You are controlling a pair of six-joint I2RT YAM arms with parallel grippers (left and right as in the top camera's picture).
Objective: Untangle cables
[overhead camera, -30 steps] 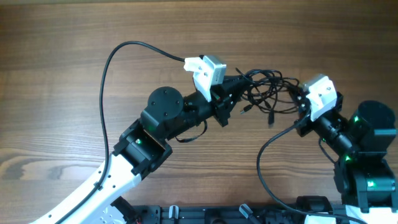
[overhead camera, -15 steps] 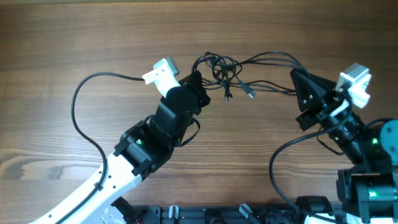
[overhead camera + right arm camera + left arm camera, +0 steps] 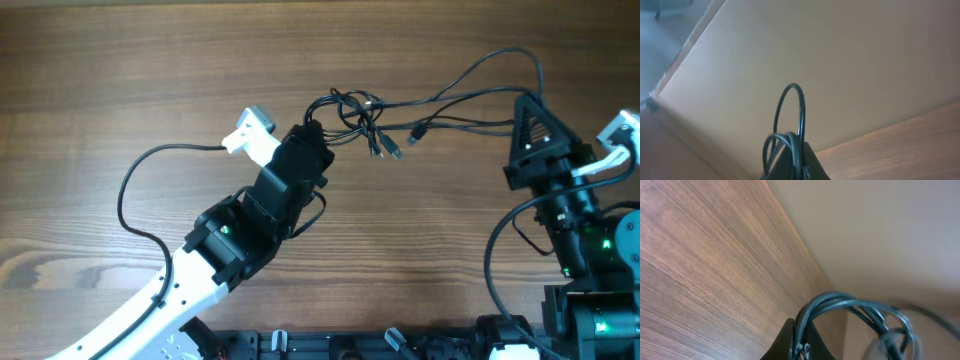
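Noted: left gripper (image 3: 312,133) and right gripper (image 3: 527,101) each clamped on black cables (image 3: 432,99); knot (image 3: 358,110) sits just beyond left jaws. Advise slow separation, watching plugs (image 3: 396,151).

The surface (image 3: 120,60) is brown wood, its grain running left to right. Far of centre, a knot of black cables (image 3: 357,110) sits over it, with strands running off to the right. The knot hangs above the wood. At left, a black cord (image 3: 121,200) loops across the wood. In the left wrist view the far edge of the surface (image 3: 700,270) meets a beige panel (image 3: 880,230).
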